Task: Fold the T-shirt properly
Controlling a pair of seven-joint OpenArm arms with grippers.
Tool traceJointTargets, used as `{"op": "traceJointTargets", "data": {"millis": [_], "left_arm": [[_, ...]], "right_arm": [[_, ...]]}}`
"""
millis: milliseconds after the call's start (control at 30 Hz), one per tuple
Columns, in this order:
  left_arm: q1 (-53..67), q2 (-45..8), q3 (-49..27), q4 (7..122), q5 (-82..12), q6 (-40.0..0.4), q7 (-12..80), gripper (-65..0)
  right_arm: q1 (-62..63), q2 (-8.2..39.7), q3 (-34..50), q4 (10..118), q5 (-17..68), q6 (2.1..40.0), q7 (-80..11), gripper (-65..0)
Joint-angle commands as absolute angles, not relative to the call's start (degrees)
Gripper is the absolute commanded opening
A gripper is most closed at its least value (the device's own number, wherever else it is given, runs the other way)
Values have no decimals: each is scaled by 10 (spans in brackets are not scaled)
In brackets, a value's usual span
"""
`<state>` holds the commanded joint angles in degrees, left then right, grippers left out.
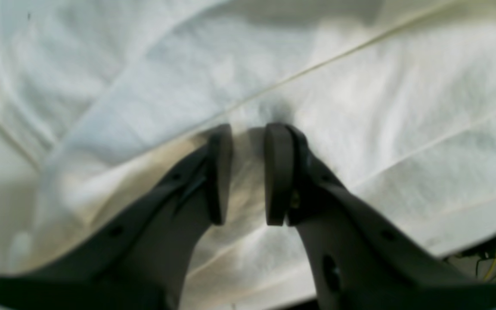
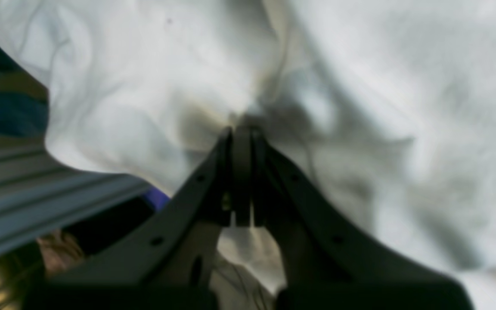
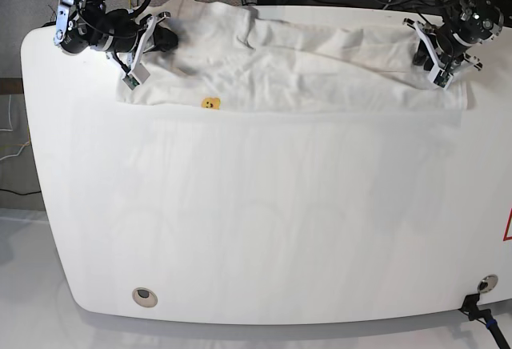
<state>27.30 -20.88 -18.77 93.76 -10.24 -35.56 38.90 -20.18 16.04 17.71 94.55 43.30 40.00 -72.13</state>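
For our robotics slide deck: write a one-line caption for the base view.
Two grippers, left and right, at opposite ends of a white T-shirt laid along the table's far edge.

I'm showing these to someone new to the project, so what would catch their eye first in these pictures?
First, the white T-shirt stretched in a long band across the far edge of the white table, with a small yellow mark near its front hem. Then the two arms at either end: the right gripper is shut on the cloth at the base view's left, while the left gripper, at its right, has its fingers apart over a fold.
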Motion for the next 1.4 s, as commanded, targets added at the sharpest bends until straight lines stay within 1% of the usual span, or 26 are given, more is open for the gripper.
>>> {"op": "traceJointTargets", "data": {"millis": [133, 267, 400, 600, 700, 833, 967, 1133, 1267, 1400], "left_arm": [[224, -211, -175, 898, -102, -356, 389, -521], [162, -212, -163, 867, -100, -356, 389, -521], [122, -211, -162, 859, -49, -356, 389, -519], [107, -212, -162, 863, -44, -356, 389, -518], [109, -212, -162, 863, -44, -356, 389, -518], [109, -212, -162, 864, -44, -356, 389, -518], [115, -223, -164, 895, -44, -356, 391, -518], [137, -240, -167, 967, -45, -356, 391, -518], [139, -250, -167, 989, -45, -356, 391, -518], [140, -256, -167, 1019, -46, -356, 391, -518]], "right_arm": [[-162, 175, 176, 877, 432, 400, -710, -650], [-125, 191, 176, 842, 432, 400, -708, -650], [-83, 217, 175, 814, 432, 400, -708, -650], [-51, 233, 172, 797, 432, 400, -709, -650], [-45, 235, 135, 797, 432, 400, -709, -650], [-47, 231, 127, 799, 435, 400, -709, -650], [-47, 230, 127, 818, 436, 400, -712, -650], [-44, 231, 130, 874, 437, 400, -738, -650], [-44, 229, 130, 924, 437, 400, -739, -650], [-44, 214, 130, 976, 436, 400, -740, -650]]}}
